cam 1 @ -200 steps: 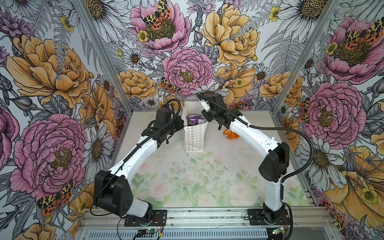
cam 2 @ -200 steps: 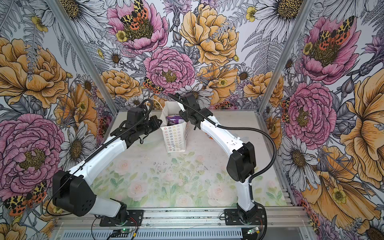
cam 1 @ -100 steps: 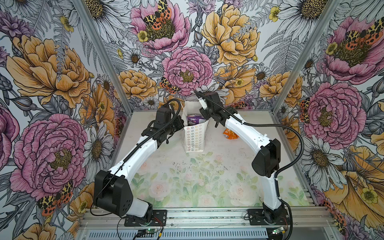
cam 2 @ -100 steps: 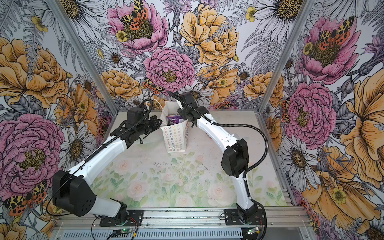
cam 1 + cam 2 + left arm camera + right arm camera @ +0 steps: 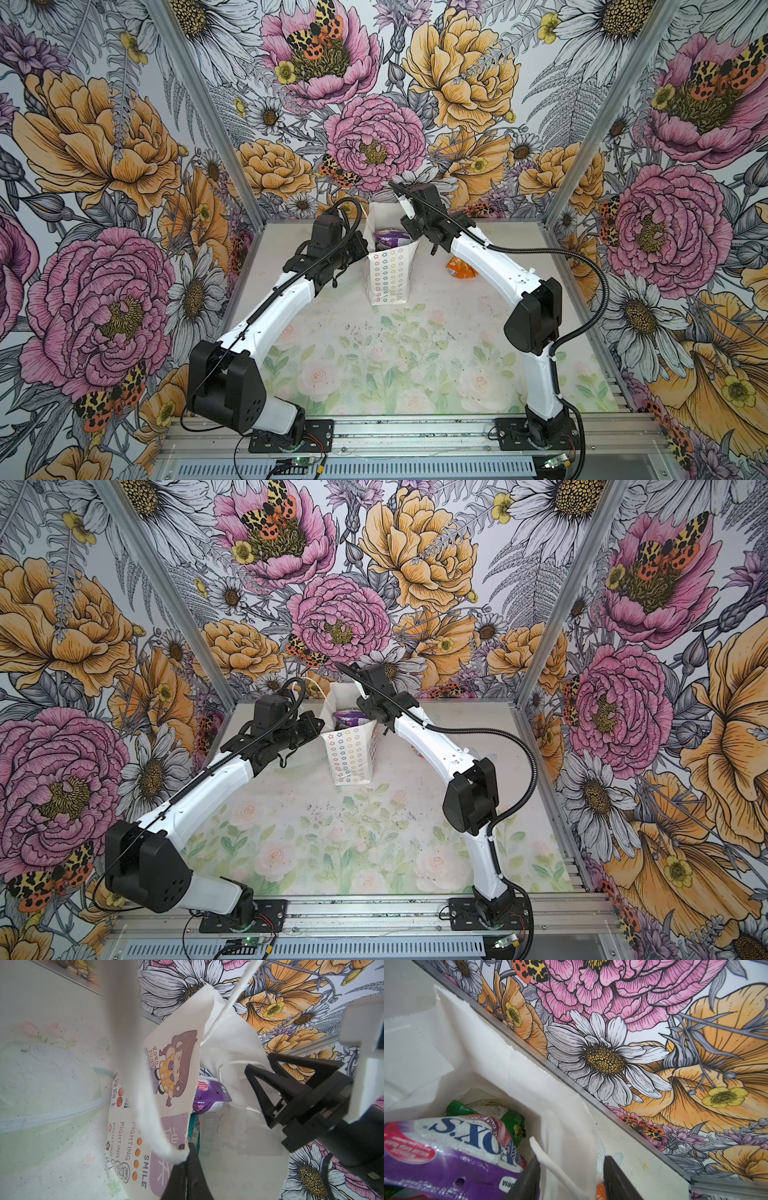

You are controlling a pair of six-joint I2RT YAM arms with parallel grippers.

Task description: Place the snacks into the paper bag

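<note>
White paper bag [image 5: 390,276], tall and printed with rows of small multicoloured flower rings, stands upright on the pale rose-printed table [image 5: 449,328], just above the middle of both top views [image 5: 351,760], close to the flowered back wall [image 5: 374,137]. Its mouth is open. A crinkly purple foil packet [image 5: 392,239] lies uppermost inside, filling much of the opening. Through the right wrist camera I read "OX'S" on that purple packet [image 5: 446,1159], and a green foil packet [image 5: 510,1120] lies beneath it, deeper in the bag. Through the left wrist camera the edge of a teal foil packet [image 5: 194,1128] shows next to the purple one. One orange foil packet [image 5: 460,268] lies on the table, to the right of the bag in a top view, apart from it and partly hidden by my right arm.

My left gripper [image 5: 362,246] is at the bag's left rim. Its own camera shows the black claw [image 5: 186,1150] clenched on the paper edge of that rim. My right gripper [image 5: 412,232] hangs at the bag's right rim. Its claw is released: seen from the left wrist, the two black fingers [image 5: 250,1070] stand apart over the mouth; seen from its own wrist, they straddle the bag's wall and a white string handle [image 5: 550,1162], pressing neither. I see nothing held in it.
</note>
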